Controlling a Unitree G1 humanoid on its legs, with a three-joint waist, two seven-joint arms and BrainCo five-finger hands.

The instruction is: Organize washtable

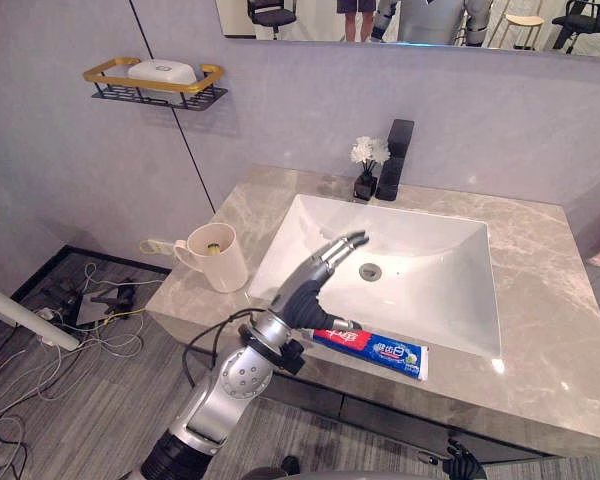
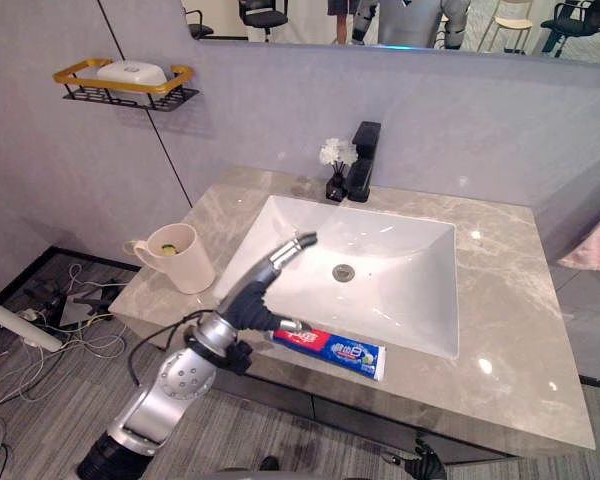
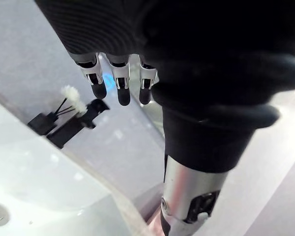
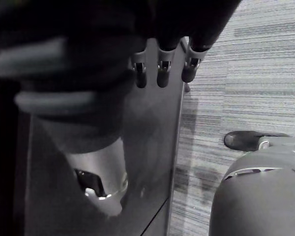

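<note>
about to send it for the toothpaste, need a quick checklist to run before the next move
1. Left hand empty, fingers straight: ok, it hovers over the sink's front left corner.
2. Toothpaste tube reachable: ok, it lies flat on the counter's front edge.
3. Left hand clear of the tube: cannot tell, the thumb sits right at the tube's end.
4. Cup upright and out of the way: ok, it stands left of the sink.
5. Cup empty: not ok, something yellow-green lies inside.
6. Right hand idle: ok, low beside the cabinet, fingers relaxed, holding nothing.
</note>
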